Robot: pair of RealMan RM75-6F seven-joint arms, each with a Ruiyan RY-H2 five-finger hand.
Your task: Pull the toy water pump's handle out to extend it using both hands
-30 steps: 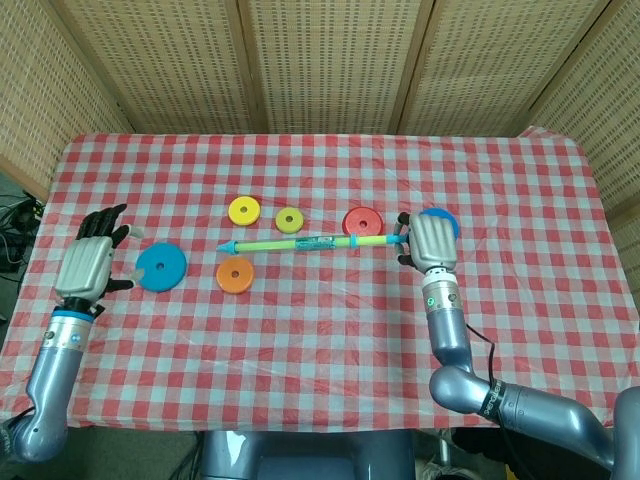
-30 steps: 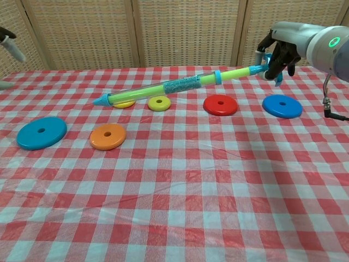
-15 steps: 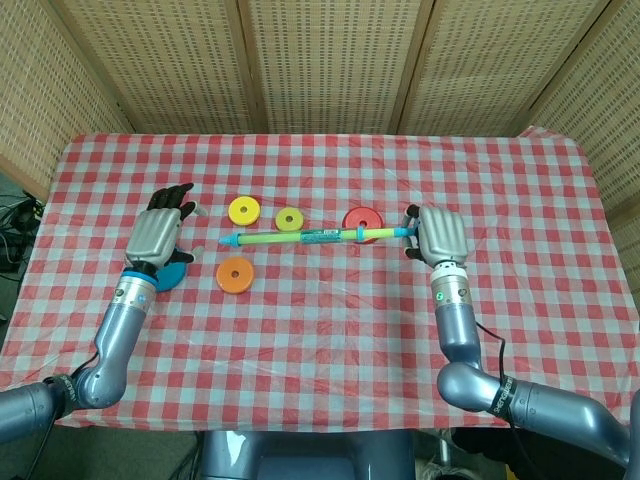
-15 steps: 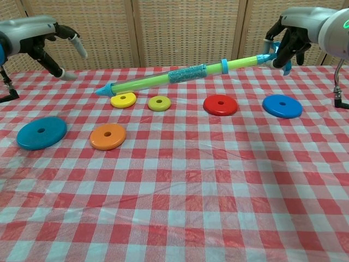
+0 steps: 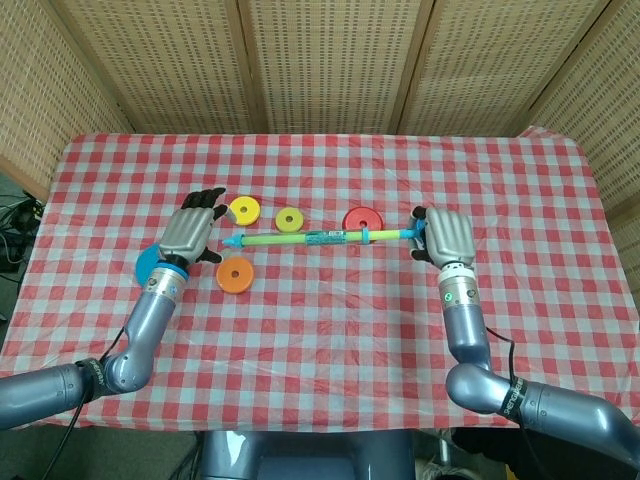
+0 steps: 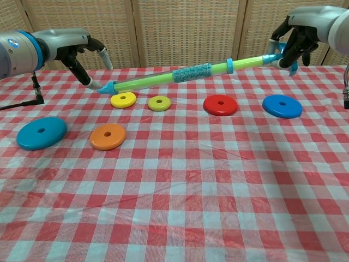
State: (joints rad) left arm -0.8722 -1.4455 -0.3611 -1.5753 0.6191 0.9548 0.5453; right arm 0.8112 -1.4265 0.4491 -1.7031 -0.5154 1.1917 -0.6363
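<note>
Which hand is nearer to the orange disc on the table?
Left. The left hand hovers just up-left of the orange disc, open beside the pump's blue tip. The right hand is far across the table, gripping the toy water pump at its handle end.

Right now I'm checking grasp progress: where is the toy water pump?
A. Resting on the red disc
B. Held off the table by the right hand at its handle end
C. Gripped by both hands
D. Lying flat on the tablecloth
B: the right hand grips the toy water pump by its handle end, holding it above the tablecloth; the left hand is open by the nozzle tip, not gripping.
</note>
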